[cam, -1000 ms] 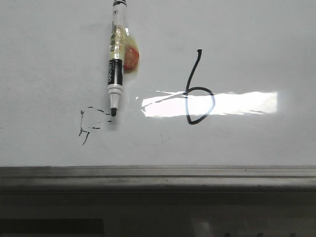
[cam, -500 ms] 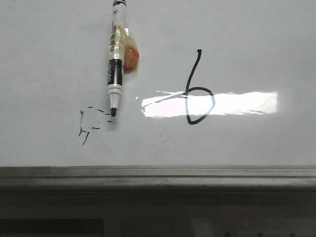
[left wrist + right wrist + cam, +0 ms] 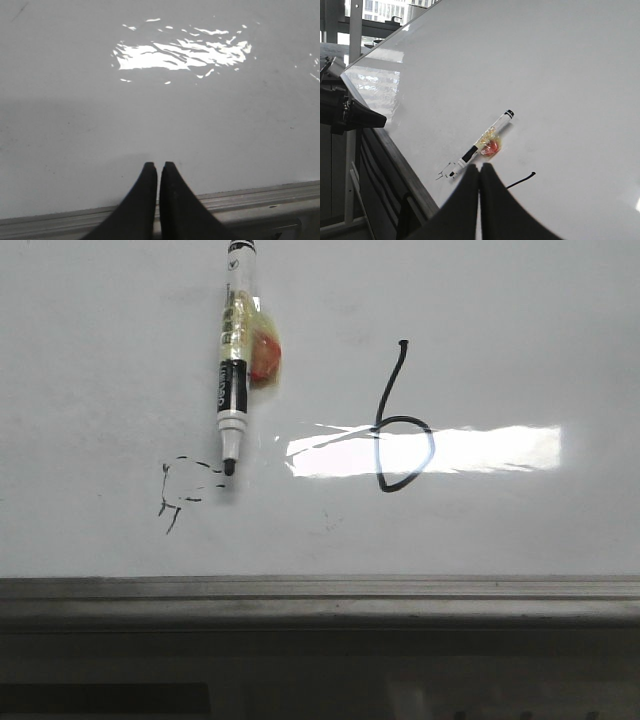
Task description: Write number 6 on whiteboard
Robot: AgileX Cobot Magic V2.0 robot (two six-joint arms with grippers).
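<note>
A black number 6 (image 3: 398,425) is drawn on the whiteboard (image 3: 500,320), its loop over the light glare. In the right wrist view only the stem's top end of the 6 (image 3: 522,179) shows beside my fingers. A black and white marker (image 3: 233,360) lies on the board to the left of the 6, uncapped, with a taped orange lump on its side; it also shows in the right wrist view (image 3: 482,142). My right gripper (image 3: 479,168) is shut and empty, above the board. My left gripper (image 3: 158,165) is shut and empty over bare board near the tray edge.
A faint broken scribble (image 3: 180,490) sits by the marker's tip. The grey metal tray edge (image 3: 320,595) runs along the board's near side and shows in the left wrist view (image 3: 250,197). A dark arm part (image 3: 345,112) shows beyond the board's edge.
</note>
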